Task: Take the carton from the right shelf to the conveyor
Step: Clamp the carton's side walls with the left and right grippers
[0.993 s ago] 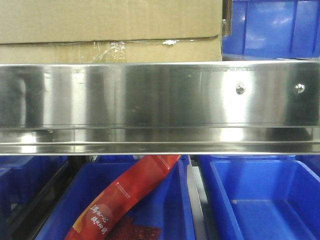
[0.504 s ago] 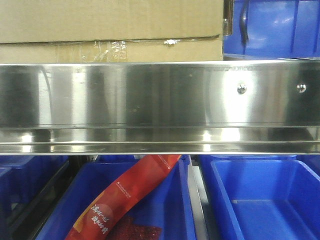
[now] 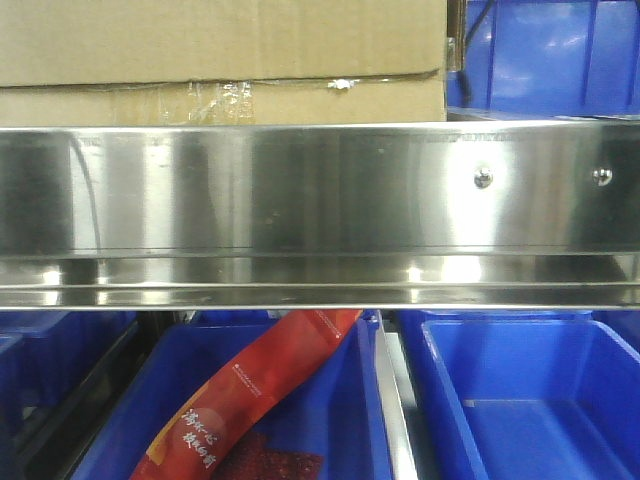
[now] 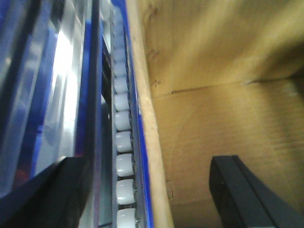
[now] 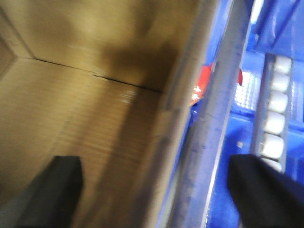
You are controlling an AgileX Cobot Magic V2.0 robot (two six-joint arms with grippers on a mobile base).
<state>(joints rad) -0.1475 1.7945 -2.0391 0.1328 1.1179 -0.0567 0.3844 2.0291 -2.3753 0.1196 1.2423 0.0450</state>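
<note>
The carton, plain brown cardboard with wrinkled clear tape on its lower seam, sits on the right shelf, whose polished steel rail bears two screw heads. In the left wrist view the carton's side fills the right half. My left gripper is open, with the carton's edge between its black fingers. In the right wrist view the carton fills the left. My right gripper is open astride the carton's other edge. The conveyor is out of view.
Blue plastic bins stand under the shelf and behind the carton at upper right. A red snack packet lies in the lower left bin. Rows of white rollers run beside the carton on both sides.
A dark cable beside the carton's upper right corner has shifted left, toward the carton, and reflections on the rail have moved slightly. The carton has not moved.
</note>
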